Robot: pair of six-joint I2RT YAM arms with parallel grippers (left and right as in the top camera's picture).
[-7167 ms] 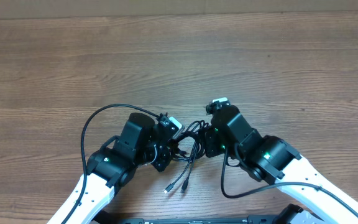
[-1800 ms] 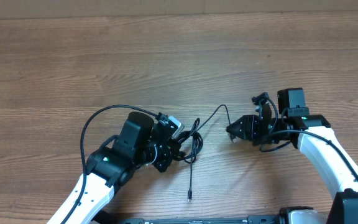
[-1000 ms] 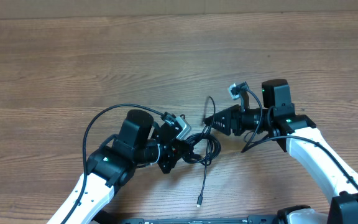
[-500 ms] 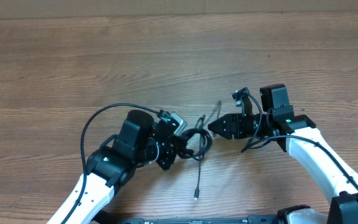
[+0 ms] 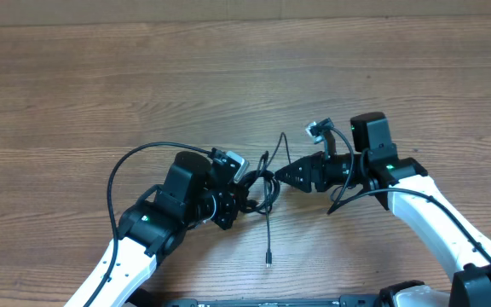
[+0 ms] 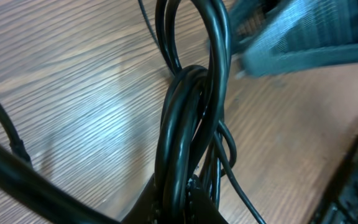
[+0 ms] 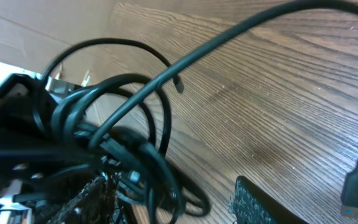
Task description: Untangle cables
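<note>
The left gripper [image 5: 241, 200] is clamped together on the thin black cables [image 5: 262, 183], a looped bundle of flexible cords that sits right at its tip. In the left wrist view several strands run side by side up out of the closed jaws and bend into a tall loop. One strand drops from the bundle toward the near edge, below and slightly right of the left gripper, and ends in a small plug [image 5: 268, 261] hanging above the wood. Another thin strand rises beyond the bundle on the far side. The right gripper [image 5: 286, 175] points at the left gripper from the right, its tip just beside the bundle. Its jaws are apart, though only one textured dark finger pad [image 7: 260, 202] shows in its wrist view, with a strand crossing above it. Beneath the left gripper spreads the brown wood-grain table [image 5: 228, 68]
</note>
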